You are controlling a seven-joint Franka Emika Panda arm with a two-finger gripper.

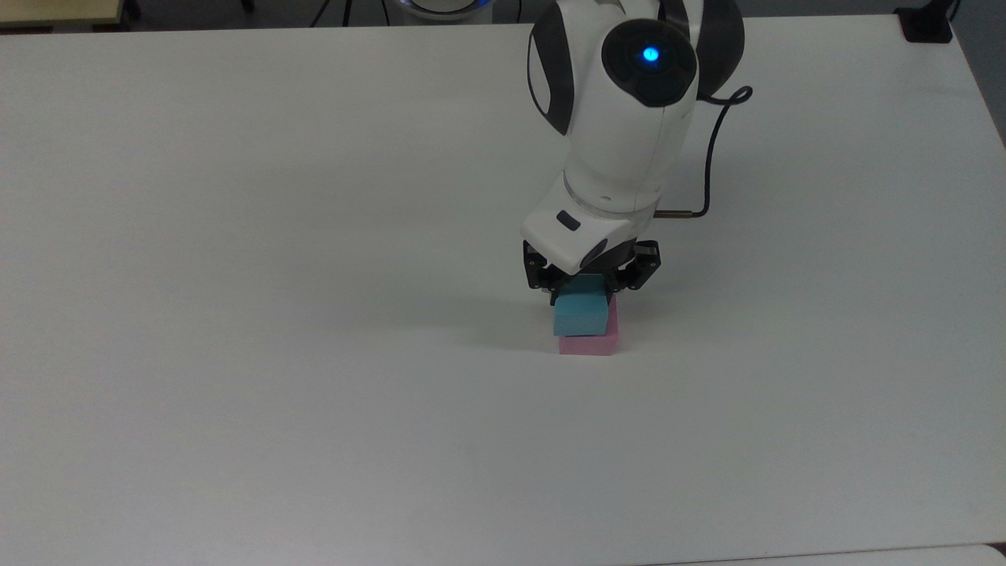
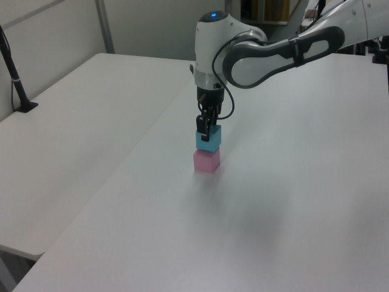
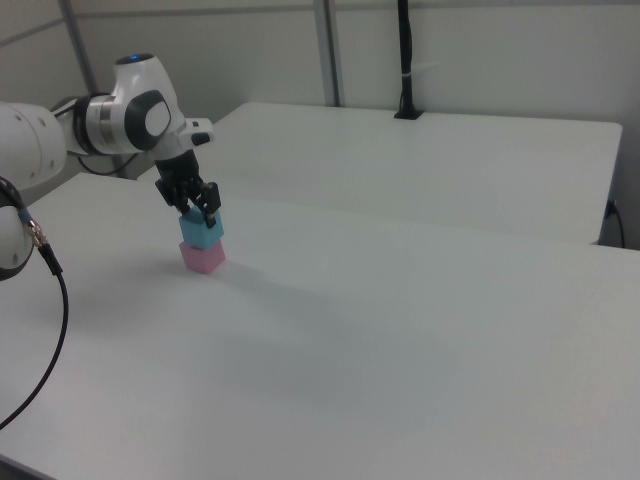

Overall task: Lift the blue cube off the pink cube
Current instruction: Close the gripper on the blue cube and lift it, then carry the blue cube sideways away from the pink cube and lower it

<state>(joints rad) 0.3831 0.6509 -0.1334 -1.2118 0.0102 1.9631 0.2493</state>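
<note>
The blue cube (image 1: 581, 314) sits on top of the pink cube (image 1: 589, 344) near the middle of the white table (image 1: 314, 314), its left edge overhanging a little in the top view. My gripper (image 1: 581, 295) has come straight down over the stack and is shut on the blue cube, one finger on each side of it. The gripper hides only the back edge of the cube's top face in the top view. In the left view the gripper (image 2: 205, 131) holds the blue cube (image 2: 208, 143) above the pink cube (image 2: 206, 161). The right view shows the same stack, blue cube (image 3: 202, 233) over pink cube (image 3: 203, 258).
A black cable (image 1: 711, 149) loops off the wrist to the top view's right. A black post (image 2: 17, 82) stands on the neighbouring table at the left view's left. A black base (image 1: 927, 23) sits at the table's far right corner in the top view.
</note>
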